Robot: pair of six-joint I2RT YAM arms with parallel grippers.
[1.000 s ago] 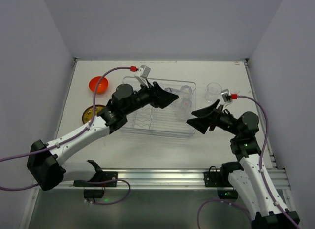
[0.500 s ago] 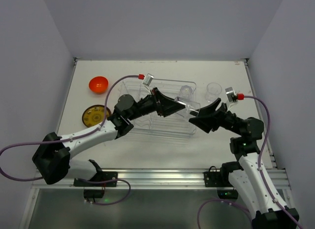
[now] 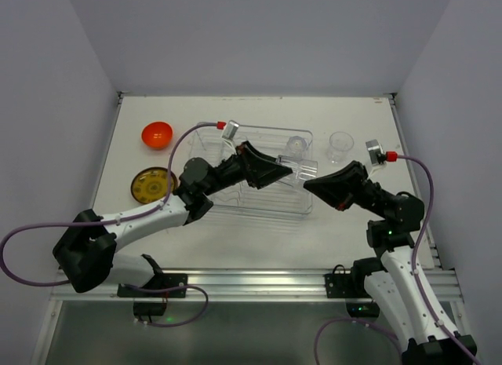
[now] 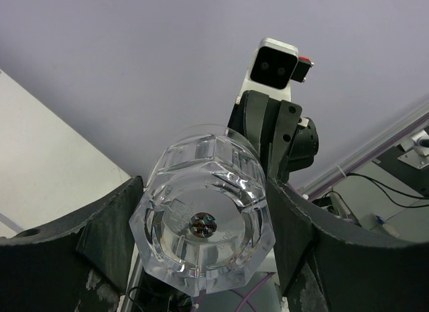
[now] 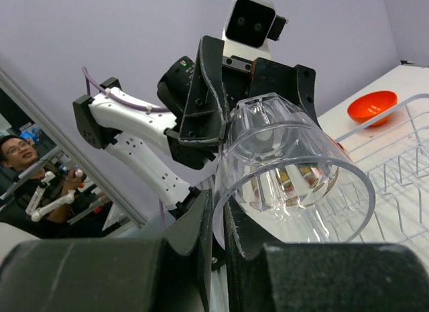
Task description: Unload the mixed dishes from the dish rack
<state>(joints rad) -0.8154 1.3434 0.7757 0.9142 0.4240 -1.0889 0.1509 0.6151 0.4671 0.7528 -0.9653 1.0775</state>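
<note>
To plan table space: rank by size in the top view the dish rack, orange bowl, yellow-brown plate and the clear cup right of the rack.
Largest first:
dish rack
yellow-brown plate
orange bowl
clear cup

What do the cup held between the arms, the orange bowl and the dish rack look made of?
The clear cup: transparent, glossy, probably hard plastic; the background shows through its wall. The orange bowl: glossy, plastic or glazed ceramic; it carries a highlight. The dish rack: see-through, likely plastic; the table shows through its ribs.
</note>
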